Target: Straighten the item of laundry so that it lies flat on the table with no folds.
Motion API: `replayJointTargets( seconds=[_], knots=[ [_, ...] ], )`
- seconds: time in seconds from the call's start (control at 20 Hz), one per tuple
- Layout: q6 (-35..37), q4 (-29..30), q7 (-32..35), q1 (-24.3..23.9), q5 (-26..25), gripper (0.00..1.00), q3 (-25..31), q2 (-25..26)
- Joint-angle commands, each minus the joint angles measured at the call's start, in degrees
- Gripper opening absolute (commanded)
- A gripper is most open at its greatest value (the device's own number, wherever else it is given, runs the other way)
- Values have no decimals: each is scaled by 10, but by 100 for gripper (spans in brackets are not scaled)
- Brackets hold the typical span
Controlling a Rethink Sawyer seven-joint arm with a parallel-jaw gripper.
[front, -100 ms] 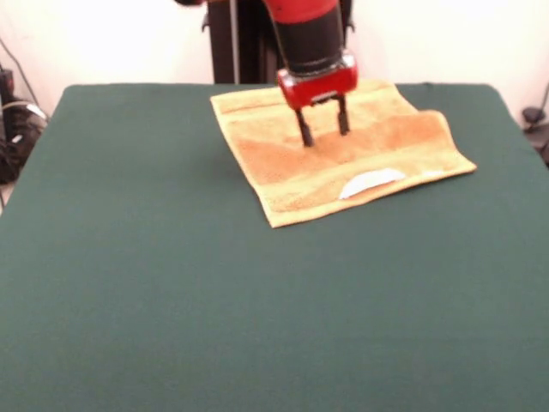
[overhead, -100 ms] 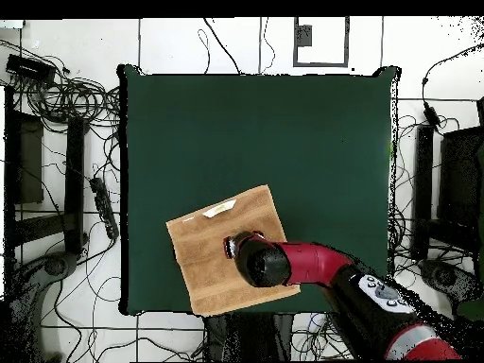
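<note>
Now we are hovering our gripper (front, -100 ms: 323, 129) over the towel (front, -100 ms: 292, 176), fingers spread apart, gripping nothing; the towel is lying spread on the table (front, -100 ms: 154, 283).

front view: low, across the table (front, -100 ms: 154, 283), facing the arm, close, gripper (front, -100 ms: 324, 125) upper centre | overhead view: high, straight down, whole table (overhead, -100 ms: 255, 132) plus floor, gripper (overhead, -100 ms: 233, 246) lower centre | shared: table, towel (front, -100 ms: 343, 159) under gripper
</note>
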Motion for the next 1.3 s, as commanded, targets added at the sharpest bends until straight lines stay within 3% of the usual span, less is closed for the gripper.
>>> replayJointTargets(
  seconds=[0.05,0.5,1.0,1.3],
  knots=[
    [-1,21,166,32,70,100,-35,-44],
    [30,22,129,30,100,100,-33,-77],
    [93,13,119,84,101,100,-127,-163],
    [110,20,108,85,103,100,-134,-188]
  ],
)
